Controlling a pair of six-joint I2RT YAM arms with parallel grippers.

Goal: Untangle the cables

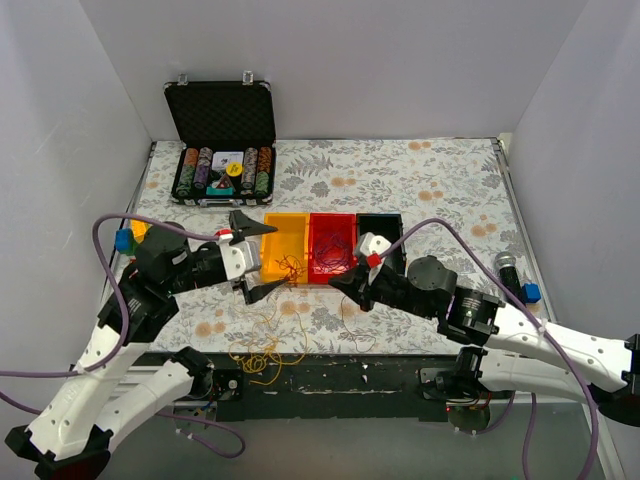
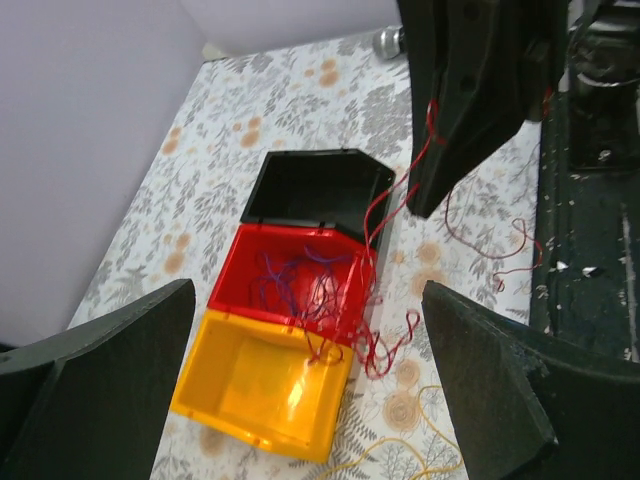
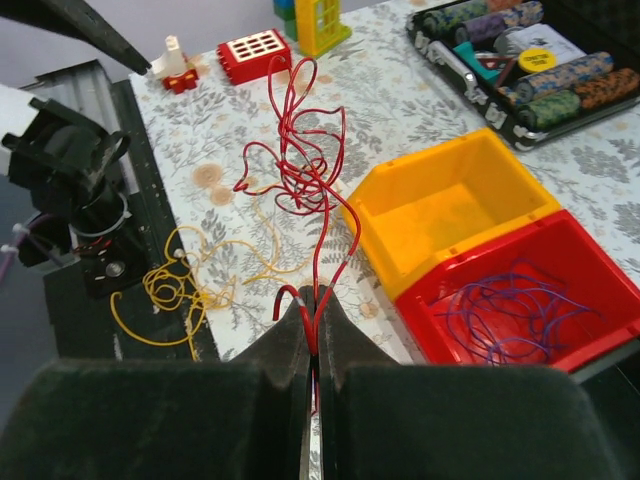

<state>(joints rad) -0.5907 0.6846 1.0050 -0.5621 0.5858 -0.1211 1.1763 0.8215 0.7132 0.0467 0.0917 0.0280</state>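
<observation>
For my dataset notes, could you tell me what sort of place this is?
Likely a robotics lab test cell: plain white walls box in a floral-covered table, the left arm and right arm are bolted at its near edge, and staged props, a poker-chip case and coloured bins, sit on it.

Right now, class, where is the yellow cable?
Top view: the yellow cable lies loose at the table's near edge, left of centre, nearest the yellow bin.
</observation>
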